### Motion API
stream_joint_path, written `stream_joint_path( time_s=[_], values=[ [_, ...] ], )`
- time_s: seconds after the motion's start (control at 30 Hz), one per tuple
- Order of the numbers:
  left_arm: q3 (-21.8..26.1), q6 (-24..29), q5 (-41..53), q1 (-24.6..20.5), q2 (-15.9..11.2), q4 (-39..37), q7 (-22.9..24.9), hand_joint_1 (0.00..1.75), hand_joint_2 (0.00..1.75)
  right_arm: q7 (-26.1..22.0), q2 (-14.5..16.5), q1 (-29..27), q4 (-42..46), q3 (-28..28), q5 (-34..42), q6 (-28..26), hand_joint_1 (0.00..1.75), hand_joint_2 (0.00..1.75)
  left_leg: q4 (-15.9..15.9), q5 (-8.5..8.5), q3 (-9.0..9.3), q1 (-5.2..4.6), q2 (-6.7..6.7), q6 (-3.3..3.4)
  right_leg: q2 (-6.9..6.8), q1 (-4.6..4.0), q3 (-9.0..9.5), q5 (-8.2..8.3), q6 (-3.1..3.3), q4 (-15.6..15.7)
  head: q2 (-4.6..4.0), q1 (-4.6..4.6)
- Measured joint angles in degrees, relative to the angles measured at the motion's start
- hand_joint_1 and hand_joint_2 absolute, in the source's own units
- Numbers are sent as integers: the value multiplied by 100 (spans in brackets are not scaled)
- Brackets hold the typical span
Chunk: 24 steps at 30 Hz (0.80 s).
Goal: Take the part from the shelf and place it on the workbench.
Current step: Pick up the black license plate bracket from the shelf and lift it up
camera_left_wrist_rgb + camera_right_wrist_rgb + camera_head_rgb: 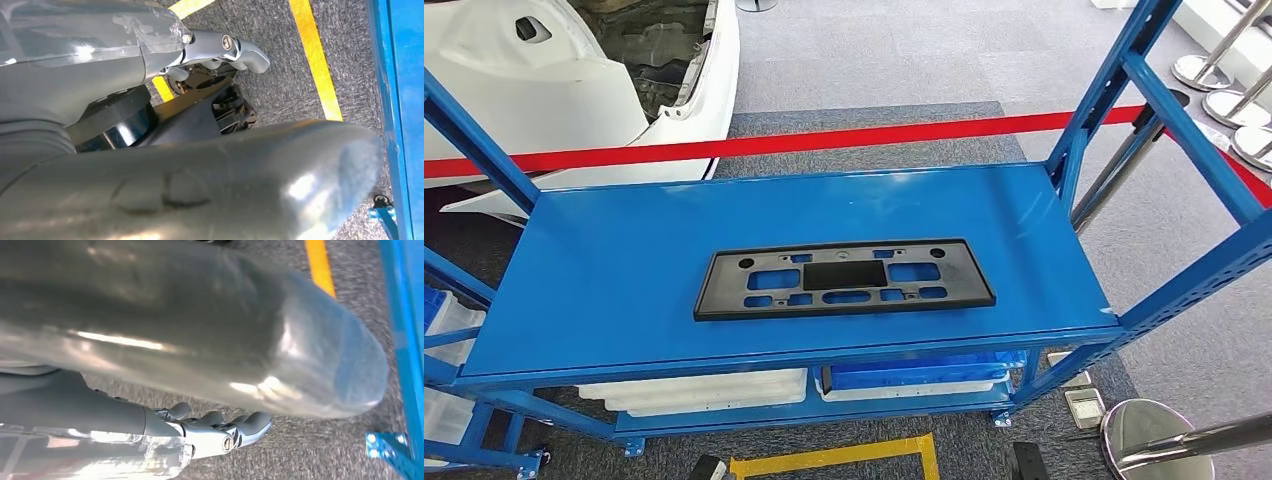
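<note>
The part (844, 278) is a flat black rectangular plate frame with several cut-outs. It lies flat on the blue shelf top (604, 260), slightly right of centre and nearer the front edge. My left hand (240, 175) hangs low beside the shelf's blue edge (400, 100) over grey carpet, thumb apart from its fingers (235, 50), holding nothing. My right hand (210, 340) hangs the same way near the shelf's foot (390, 450), its fingers (225, 430) loosely extended and empty.
Blue uprights (1114, 70) rise at the shelf's right end and left end (474, 140). A red barrier belt (824, 140) runs behind it, with a white car body (574, 70) beyond. White and blue bins (694, 390) sit on the lower level. A stanchion base (1154, 440) and yellow floor tape (834, 458) lie near.
</note>
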<state>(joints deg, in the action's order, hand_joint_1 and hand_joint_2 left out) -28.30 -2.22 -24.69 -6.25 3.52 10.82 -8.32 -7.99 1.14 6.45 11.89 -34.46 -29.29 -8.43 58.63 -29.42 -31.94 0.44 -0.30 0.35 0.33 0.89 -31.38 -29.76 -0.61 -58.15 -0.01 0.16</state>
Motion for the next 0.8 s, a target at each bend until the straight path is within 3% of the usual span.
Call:
stream_joint_path(
  time_s=[0.27,0.43,0.67,0.8],
  values=[
    [0,105,-88,38,0,-1,-33,0,0,-837,-122,-98,11,-819,1591,-591,0,0,-26,2,16,3,0,-4,0,-7,3,-4,5,-1,0,-3],
    [0,144,-131,54,2,-2,-62,0,0,-1672,-148,-60,157,-1615,2430,-1155,0,0,-32,2,27,4,0,-4,0,-6,12,-7,7,-1,1,-5],
    [0,157,-213,62,2,-2,-100,0,0,-2815,-163,-30,646,-2490,3021,-1465,0,0,-33,2,35,4,0,-4,-1,-5,21,-7,7,-1,1,-5],
    [0,158,-258,62,2,-2,-154,0,0,-3039,-141,-32,1303,-2825,3116,-1404,0,0,-33,2,42,4,0,-4,-1,-3,27,-7,7,-1,1,-3]
  ],
)
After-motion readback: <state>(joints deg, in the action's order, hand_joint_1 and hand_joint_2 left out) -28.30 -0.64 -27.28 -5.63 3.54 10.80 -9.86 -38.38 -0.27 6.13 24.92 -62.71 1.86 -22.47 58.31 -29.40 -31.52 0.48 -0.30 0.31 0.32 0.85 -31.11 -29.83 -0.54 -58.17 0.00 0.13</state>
